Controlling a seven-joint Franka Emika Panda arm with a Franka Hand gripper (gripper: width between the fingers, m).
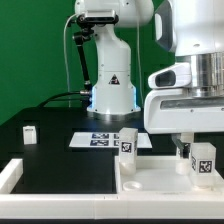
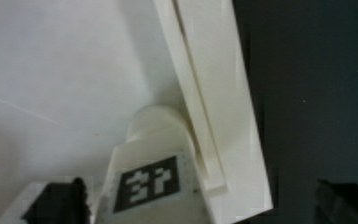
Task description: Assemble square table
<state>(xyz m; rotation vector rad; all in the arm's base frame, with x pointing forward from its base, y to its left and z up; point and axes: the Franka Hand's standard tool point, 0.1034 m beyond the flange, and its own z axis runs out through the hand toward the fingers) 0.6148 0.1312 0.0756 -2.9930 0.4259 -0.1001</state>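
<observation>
We are seeing fingers (image 2: 59, 200) hanging spread wide, gripping nothing, either side of tagged leg (image 1: 203, 159). Leg sitting on square slab (image 1: 150, 186), at tabletop (image 1: 50, 150) front corner, exterior view's right.

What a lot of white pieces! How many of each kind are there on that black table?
Square tabletop slab: 1
Short tagged legs: 3 in view
Marker board: 1
Rail frame: 1
Total: 6
</observation>
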